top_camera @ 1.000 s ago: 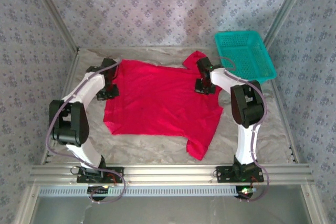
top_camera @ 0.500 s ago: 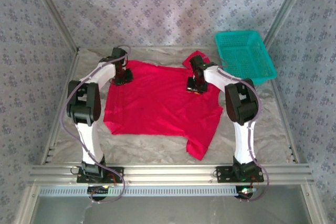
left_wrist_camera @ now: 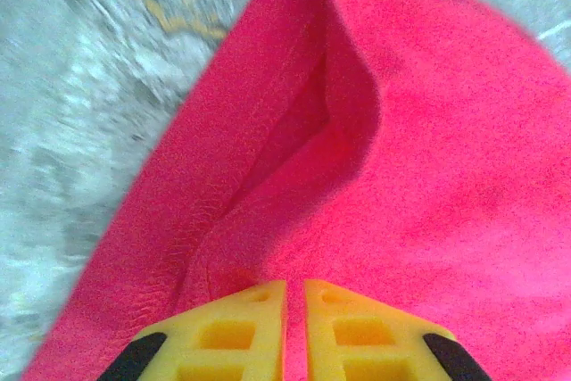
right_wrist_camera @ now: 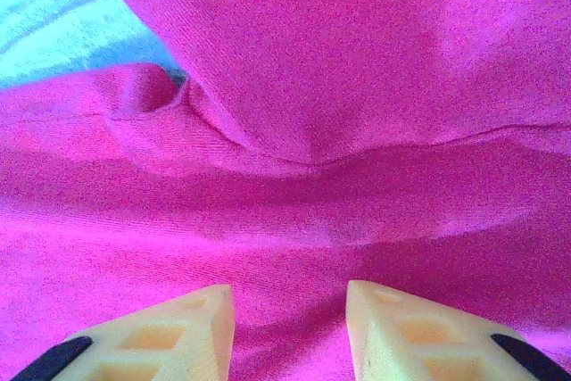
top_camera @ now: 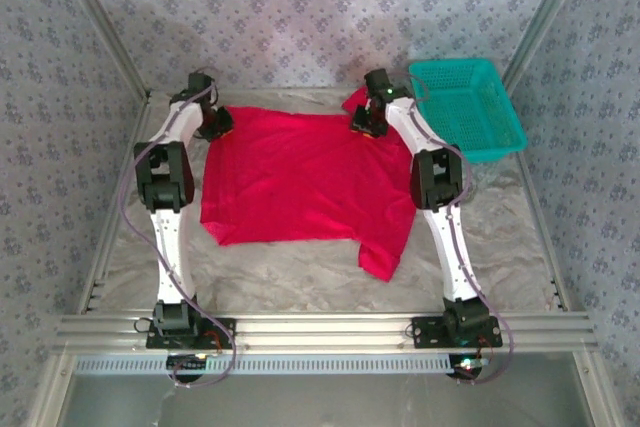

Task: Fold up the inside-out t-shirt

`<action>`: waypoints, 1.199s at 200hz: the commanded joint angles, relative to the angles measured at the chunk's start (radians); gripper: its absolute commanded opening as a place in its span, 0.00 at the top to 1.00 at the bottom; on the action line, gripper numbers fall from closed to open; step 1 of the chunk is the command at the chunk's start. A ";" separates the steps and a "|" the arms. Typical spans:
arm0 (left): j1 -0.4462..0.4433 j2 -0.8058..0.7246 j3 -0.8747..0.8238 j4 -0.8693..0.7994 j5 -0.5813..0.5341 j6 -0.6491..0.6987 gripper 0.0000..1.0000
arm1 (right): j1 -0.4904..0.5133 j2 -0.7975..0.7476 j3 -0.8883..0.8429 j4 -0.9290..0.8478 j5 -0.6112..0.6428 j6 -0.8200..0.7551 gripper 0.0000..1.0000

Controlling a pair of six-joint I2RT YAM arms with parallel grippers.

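Hovering over the far-left corner of the t-shirt (top_camera: pixel 300 182) with the left gripper (top_camera: pixel 214 123), holding its fingers (left_wrist_camera: pixel 232 332) slightly apart above the hemmed red cloth. Lying spread flat over the crinkled table (top_camera: pixel 300 265) between both arms, trailing one sleeve toward the near side. Hovering with the right gripper (top_camera: pixel 365 125) at the shirt's far-right edge, holding its fingers (right_wrist_camera: pixel 178 327) apart just above rumpled fabric. Showing bare mesh inside the teal basket (top_camera: pixel 465 107), near that gripper, at the far-right corner.
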 commanded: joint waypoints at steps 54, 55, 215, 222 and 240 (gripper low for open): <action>-0.176 -0.692 -0.590 -0.162 -0.264 0.113 0.66 | 0.106 -0.587 -0.665 0.088 0.051 -0.082 0.57; -0.180 -0.699 -0.599 -0.166 -0.270 0.113 0.66 | 0.108 -0.593 -0.676 0.090 0.053 -0.082 0.57; -0.439 -0.760 -1.133 -0.192 -0.516 -0.126 0.45 | 0.192 -0.847 -1.062 0.117 0.002 -0.089 0.52; -0.433 -0.744 -1.136 -0.185 -0.517 -0.124 0.45 | 0.191 -0.846 -1.065 0.122 -0.002 -0.084 0.52; -0.418 -0.717 -1.137 -0.179 -0.521 -0.121 0.53 | 0.193 -0.843 -1.069 0.132 -0.005 -0.077 0.52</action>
